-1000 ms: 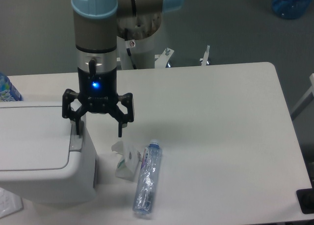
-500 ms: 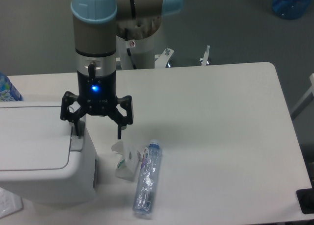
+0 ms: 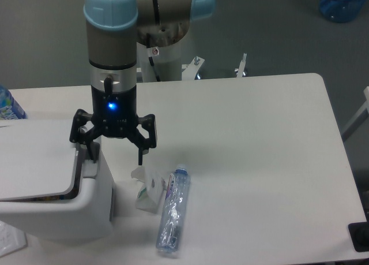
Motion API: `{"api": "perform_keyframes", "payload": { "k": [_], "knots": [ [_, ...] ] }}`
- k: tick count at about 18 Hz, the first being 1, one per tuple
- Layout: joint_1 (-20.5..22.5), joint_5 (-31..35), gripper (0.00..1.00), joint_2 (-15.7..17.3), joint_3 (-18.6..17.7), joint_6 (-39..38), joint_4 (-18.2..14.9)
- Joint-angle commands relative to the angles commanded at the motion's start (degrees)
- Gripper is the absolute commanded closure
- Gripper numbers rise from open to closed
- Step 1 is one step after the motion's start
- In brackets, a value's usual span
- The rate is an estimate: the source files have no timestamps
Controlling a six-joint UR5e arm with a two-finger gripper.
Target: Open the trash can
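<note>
Your white table (image 3: 259, 161) stands on a grey floor, with the trash can (image 3: 52, 213) at its left edge.
The arm points down at a slant; its gripper (image 3: 113, 152) is spread apart, one finger (image 3: 91, 151) on the grey tab, the lid (image 3: 34, 161) lifted, a bottle (image 3: 173, 210) nearby.

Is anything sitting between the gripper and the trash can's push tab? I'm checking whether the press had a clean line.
Nothing visible does. The gripper is open, with one finger right at the grey push tab of the trash can. The plastic bottle and small carton lie on the table off to the side, clear of that line.
</note>
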Motion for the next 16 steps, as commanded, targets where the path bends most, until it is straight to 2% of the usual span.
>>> {"api": "perform_keyframes", "payload": {
  "k": [2, 5, 10, 11, 13, 14, 16],
  "knots": [
    [0.70, -0.09, 0.00, 0.09, 1.75, 0.00, -0.09],
    [4.47, -0.44, 0.00, -0.26, 5.53, -0.09, -0.09],
    [10.10, -0.18, 0.00, 0.35, 5.80, 1.49, -0.09],
    [11.24, -0.09, 0.00, 0.44, 5.80, 2.80, -0.09],
    [13.18, 0.44, 0.00, 0.62, 5.28, 9.99, -0.96],
    [13.44, 2.70, 0.00, 0.62, 5.01, 14.89, -1.92],
    [14.06, 4.39, 0.00, 0.62, 5.01, 16.96, -2.55]
  ]
}}
